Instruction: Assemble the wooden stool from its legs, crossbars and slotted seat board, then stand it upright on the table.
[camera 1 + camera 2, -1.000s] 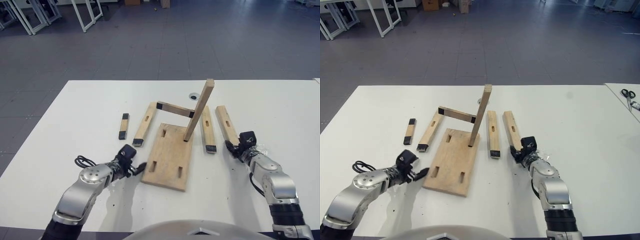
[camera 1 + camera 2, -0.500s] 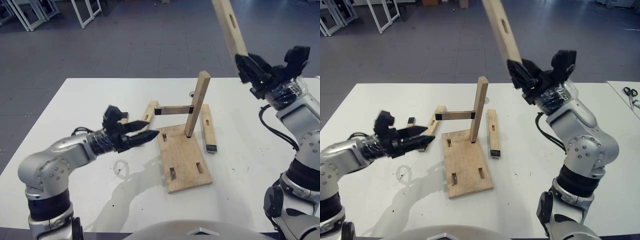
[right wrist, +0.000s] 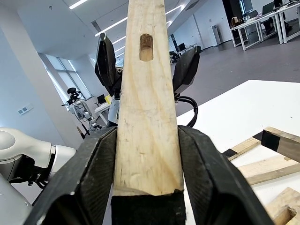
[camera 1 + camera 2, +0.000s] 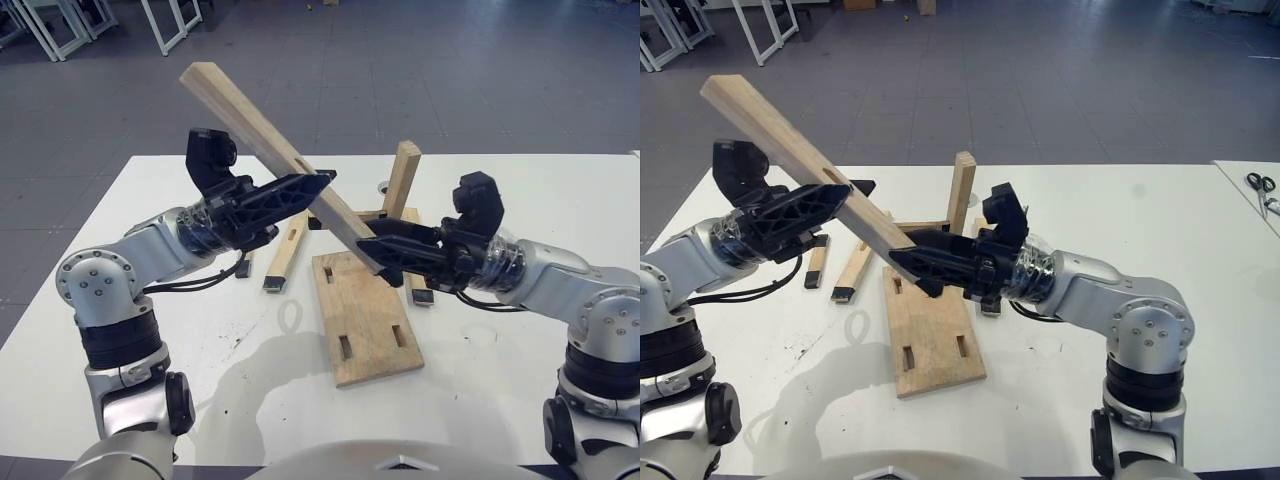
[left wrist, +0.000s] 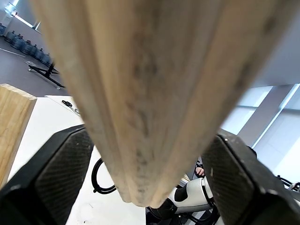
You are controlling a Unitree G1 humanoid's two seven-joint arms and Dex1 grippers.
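Pale bare wood, squared and straight-grained: judged stiff, light and dry enough not to slip, unlikely to bend or bruise under a firm squeeze.

Held aloft on a slant over the middle of the counter [image 4: 540, 210], a long leg [image 4: 262, 140] with a slot cut through its side. Clamped at its lower, black-tipped end by the right tool [image 4: 372, 258], pads tight on two opposite faces. Pinched as well about halfway up by the left tool [image 4: 318, 184], fingers [image 5: 61, 173] pressed to either side of the wood. Hangs with its low end well above the seat board [image 4: 368, 330], flat on the counter toward the near edge, several slots still open.

In a far corner slot of that board, a second leg [image 4: 403, 178], upright, with a crossbar [image 4: 930, 227] plugged into its side. Toward the counter's left edge, a third leg [image 4: 286, 248] lying loose, and beyond it a short crossbar [image 4: 817, 262].

Best taken on the flat faces, clear of the side slot and short of the tip meant for the board: low down for aim, higher up against the swing of the long free end. Probably needs a square, straight push into the slot; likely to jam if tilted. Worth sparing the upright leg any knock, seated as it is by one end only.
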